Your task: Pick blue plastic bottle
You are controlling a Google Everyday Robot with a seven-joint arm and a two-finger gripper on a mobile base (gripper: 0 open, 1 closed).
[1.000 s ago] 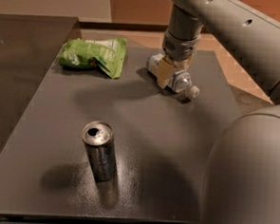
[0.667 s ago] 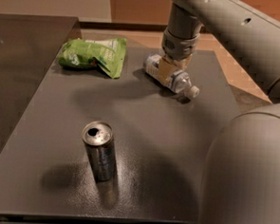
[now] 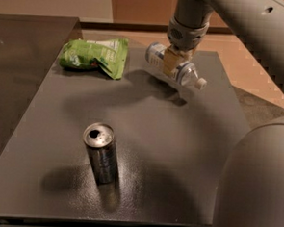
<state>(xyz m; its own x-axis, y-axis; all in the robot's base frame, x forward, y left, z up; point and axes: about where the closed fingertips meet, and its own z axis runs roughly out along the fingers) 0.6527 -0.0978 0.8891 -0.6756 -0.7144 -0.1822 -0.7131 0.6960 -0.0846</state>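
1. Camera view: the gripper [image 3: 175, 63] hangs from the grey arm [image 3: 244, 25] over the far right part of the dark worktop [image 3: 178, 146], pointing straight down.
2. Its jaws are closed around the middle of the blue plastic bottle [image 3: 189, 74], one on each side of the body.
3. The bottle lies on its side in the grip, slightly tilted, with its white cap [image 3: 200, 84] lower and pointing right and its base towards the green snack bag [image 3: 95, 56].
4. The bottle's shadow falls on the worktop just below and in front of it, apart from the bottle, so it seems to be held clear of the surface.
5. The snack bag lies flat at the far left of the worktop, near the bottle but not touching it.
6. A silver drink can [image 3: 102, 154] stands upright on the near part, top opened, well apart from the gripper.
7. The robot's rounded grey body [image 3: 258, 190] fills the lower right corner.
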